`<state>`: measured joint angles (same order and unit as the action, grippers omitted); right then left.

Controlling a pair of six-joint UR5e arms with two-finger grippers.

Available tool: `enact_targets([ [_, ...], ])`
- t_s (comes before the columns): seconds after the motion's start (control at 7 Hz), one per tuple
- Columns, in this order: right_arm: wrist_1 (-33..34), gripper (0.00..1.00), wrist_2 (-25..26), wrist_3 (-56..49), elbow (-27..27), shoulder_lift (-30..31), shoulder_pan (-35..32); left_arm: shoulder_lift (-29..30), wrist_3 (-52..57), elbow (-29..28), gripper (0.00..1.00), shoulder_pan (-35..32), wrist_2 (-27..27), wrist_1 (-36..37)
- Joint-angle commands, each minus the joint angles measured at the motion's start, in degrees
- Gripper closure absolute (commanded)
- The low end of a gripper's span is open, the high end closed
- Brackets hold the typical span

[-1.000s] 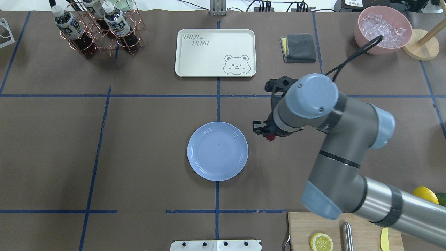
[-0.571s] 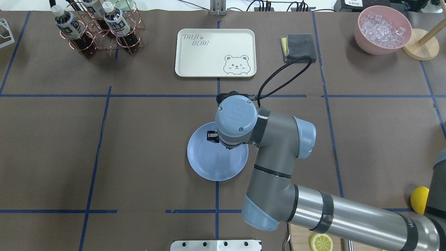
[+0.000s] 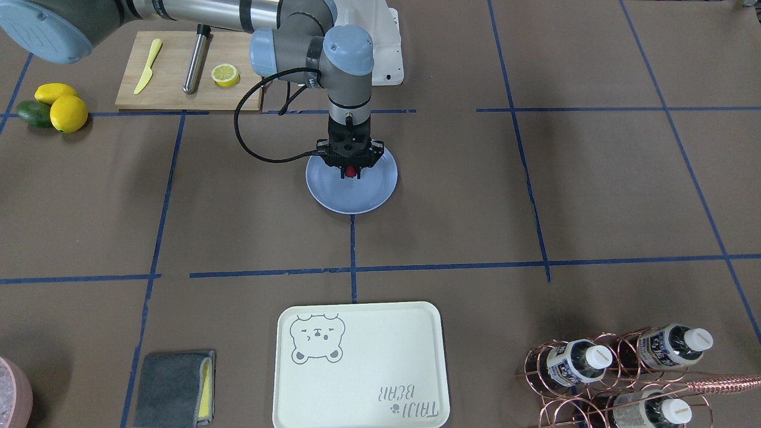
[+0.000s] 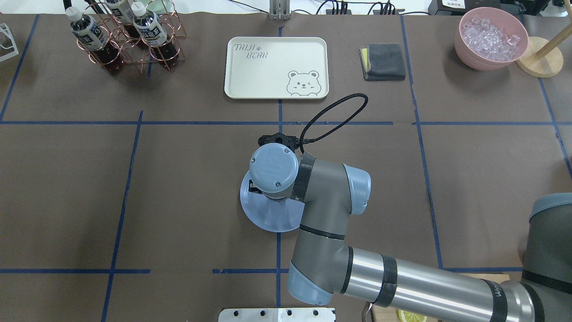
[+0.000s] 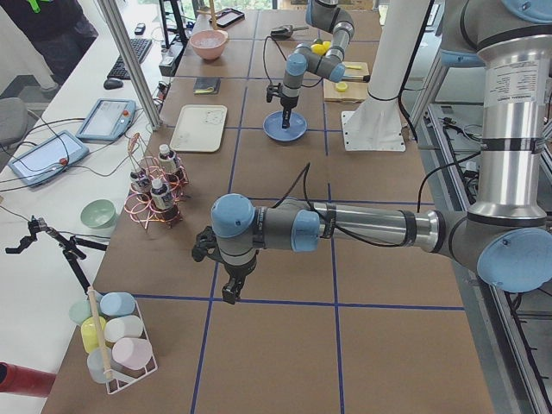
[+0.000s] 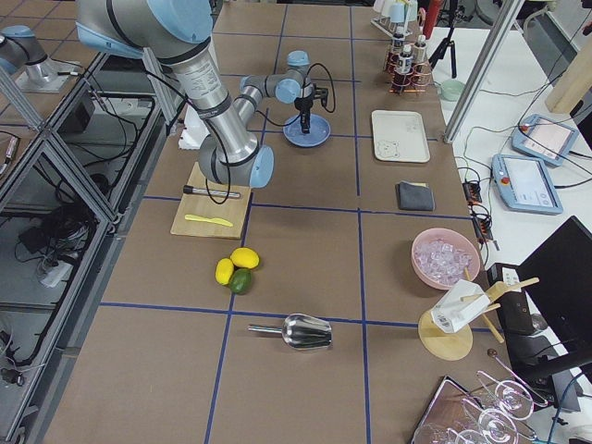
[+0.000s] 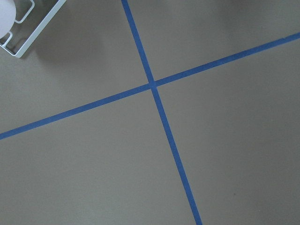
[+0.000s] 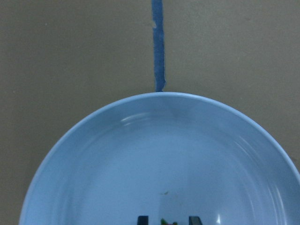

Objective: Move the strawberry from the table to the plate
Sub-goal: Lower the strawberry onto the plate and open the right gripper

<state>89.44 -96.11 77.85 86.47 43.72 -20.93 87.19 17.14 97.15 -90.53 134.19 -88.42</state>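
Note:
The light-blue plate [image 3: 357, 199] lies at the middle of the brown-paper table [image 3: 535, 190]. My right gripper [image 3: 351, 176] points straight down over the plate's robot-side half, shut on the small red strawberry [image 3: 351, 172], which hangs just above the plate surface. In the overhead view the wrist hides the gripper and berry, and only part of the plate [image 4: 263, 220] shows. The right wrist view is filled by the plate [image 8: 159, 154], with two dark fingertips [image 8: 143, 219] at the bottom edge. My left gripper [image 5: 228, 293] shows only in the exterior left view, high over bare table, and I cannot tell its state.
A cream bear-print tray [image 4: 276, 67], a grey cloth [image 4: 383, 61], a bottle rack [image 4: 125, 36] and a pink bowl of ice [image 4: 491, 38] line the far side. A cutting board [image 3: 178, 89] with a lemon half [image 3: 225, 74] and lemons [image 3: 62, 107] sit near the robot.
My right arm has swung left with the strawberry, from beside the plate's right rim to over the plate. The plate has not moved.

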Motion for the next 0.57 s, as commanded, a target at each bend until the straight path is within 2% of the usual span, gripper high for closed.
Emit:
enact_targets([
  [0.0,-0.05,1.00,0.04,-0.07,-0.25,-0.13,0.10,-0.09,0.00,-0.03,0.00,0.00,0.02,0.00],
  [0.43,-0.05,1.00,0.04,-0.69,-0.42,0.31,0.10,-0.09,0.00,-0.03,0.00,0.00,0.02,0.00],
])
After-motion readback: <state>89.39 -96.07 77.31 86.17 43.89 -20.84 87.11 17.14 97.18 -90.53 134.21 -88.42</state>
